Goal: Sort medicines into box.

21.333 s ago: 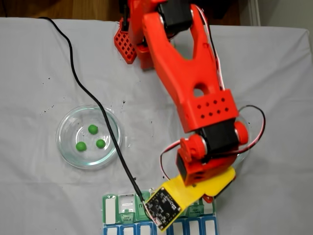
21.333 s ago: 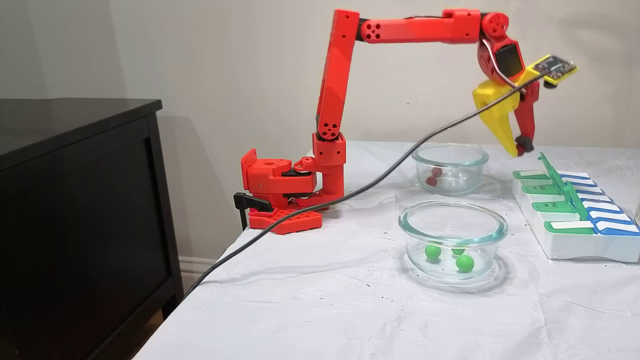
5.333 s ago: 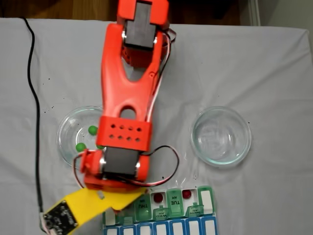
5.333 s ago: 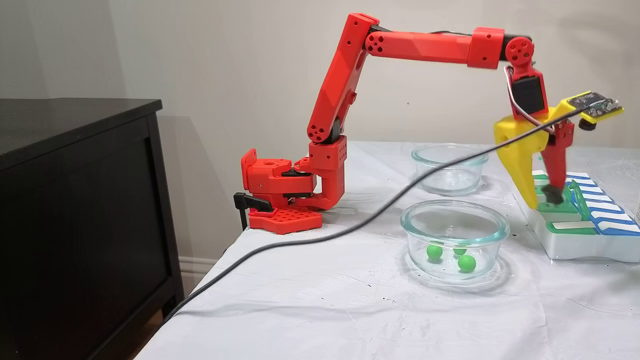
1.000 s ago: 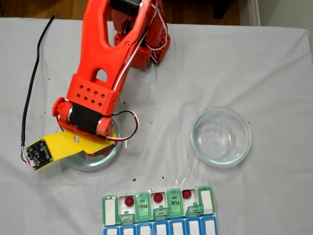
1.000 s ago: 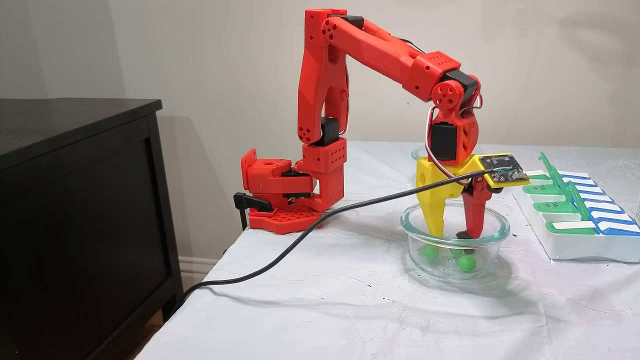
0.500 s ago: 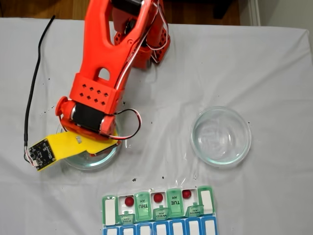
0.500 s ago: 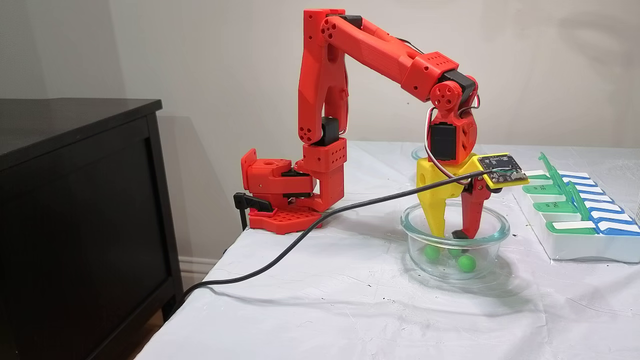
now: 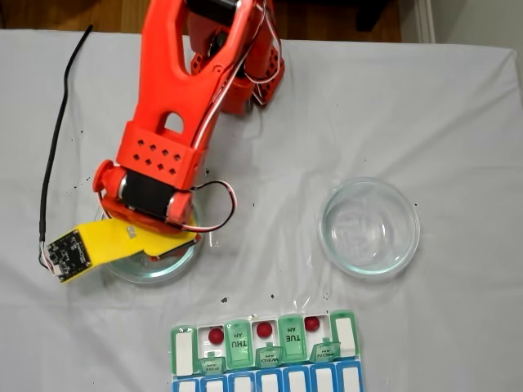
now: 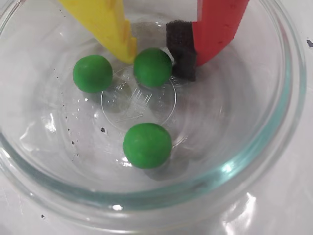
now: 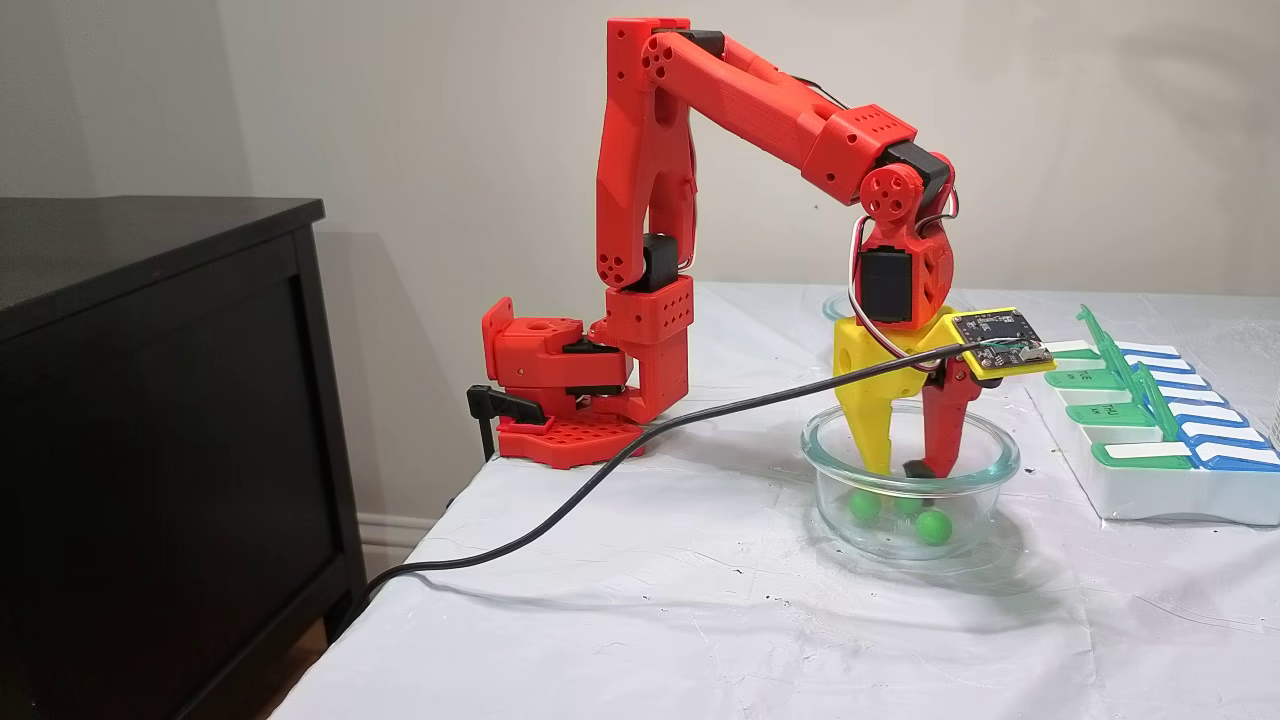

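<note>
1. Medicines first: in the wrist view you see three green balls in the glass dish (image 10: 274,147): one low in the middle (image 10: 147,145), one at the left (image 10: 92,73), and one upper centre (image 10: 152,67).
2. Your gripper (image 10: 155,58) has its yellow finger (image 10: 112,27) and red finger's black pad (image 10: 181,49) on either side of that upper ball, close against it; whether they squeeze it you cannot tell.
3. In a fixed view from the side, your arm (image 11: 760,95) rises from its base at mid-left, bends over, and points the gripper (image 11: 900,468) straight down into the near dish (image 11: 990,455).
4. In a fixed view from above, the box (image 9: 184,349) lies at the bottom centre; three red balls (image 9: 216,336) sit in open cells, and its lids read THU AM, WED AM, TUE AM and MON AM.
5. The other dish (image 9: 369,226) sits at the right.
</note>
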Controlling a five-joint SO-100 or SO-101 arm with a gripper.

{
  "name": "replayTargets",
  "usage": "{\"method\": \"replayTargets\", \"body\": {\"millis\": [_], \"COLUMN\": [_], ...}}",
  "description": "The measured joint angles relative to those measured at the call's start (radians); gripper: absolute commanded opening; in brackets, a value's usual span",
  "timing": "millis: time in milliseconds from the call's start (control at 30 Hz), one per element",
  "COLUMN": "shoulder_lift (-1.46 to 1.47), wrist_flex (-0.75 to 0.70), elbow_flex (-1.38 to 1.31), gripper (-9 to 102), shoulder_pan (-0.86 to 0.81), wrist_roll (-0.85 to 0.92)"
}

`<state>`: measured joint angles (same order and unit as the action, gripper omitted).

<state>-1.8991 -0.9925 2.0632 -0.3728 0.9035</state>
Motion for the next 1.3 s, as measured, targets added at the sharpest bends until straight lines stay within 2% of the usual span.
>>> {"method": "replayTargets", "body": {"millis": [100, 300, 1300], "shoulder_lift": [-0.014, -0.035, -0.052], "wrist_flex": [0.000, 0.000, 0.060], "elbow_flex": [0.000, 0.005, 0.043], "gripper": [21, 22, 17], "shoulder_pan": [0.000, -0.002, -0.002], "wrist_roll": [0.017, 0.046, 0.109]}}
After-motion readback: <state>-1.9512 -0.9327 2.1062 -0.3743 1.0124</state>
